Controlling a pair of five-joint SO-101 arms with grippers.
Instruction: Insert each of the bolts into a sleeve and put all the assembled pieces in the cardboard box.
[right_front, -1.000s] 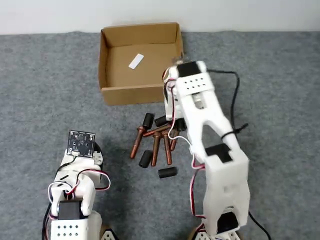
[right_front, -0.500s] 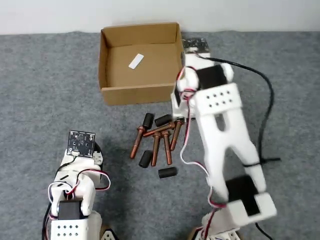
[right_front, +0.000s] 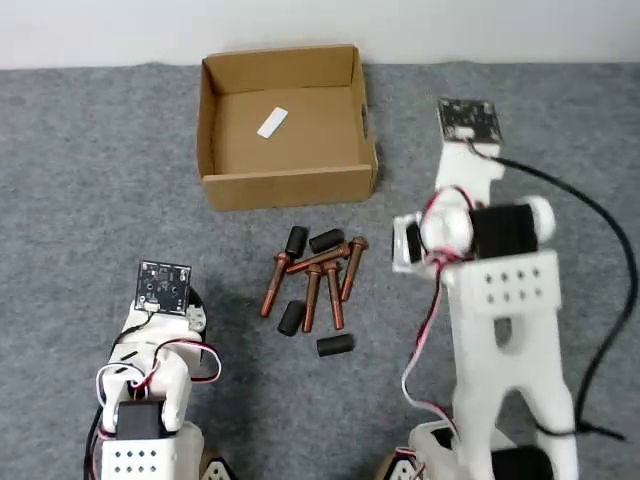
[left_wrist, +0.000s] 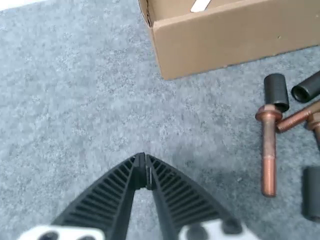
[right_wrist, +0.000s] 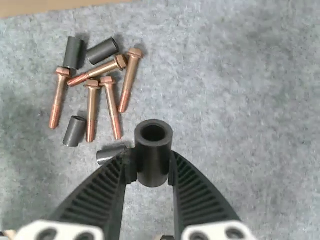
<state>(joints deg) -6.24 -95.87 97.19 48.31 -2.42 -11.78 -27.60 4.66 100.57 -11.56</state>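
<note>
Right gripper (right_wrist: 152, 162) clamped on one sleeve (right_wrist: 153, 145), open end showing, off to the right of the pile. Left gripper (left_wrist: 145, 172) pinched shut on nothing, off to the left of the pile. Five bolts (right_front: 313, 275) and four loose sleeves (right_front: 291, 317) lie mid-table, just in front of the box (right_front: 285, 187) at the far edge. Nothing assembled yet, box holds only a paper slip (right_front: 272, 122), so by my read all five pairs are still to do

Grey carpeted table (right_front: 100, 150) has the cardboard box (right_front: 285, 187) toward the back, with five copper bolts (right_front: 311, 298) and four black sleeves (right_front: 335, 345) scattered just in front.
</note>
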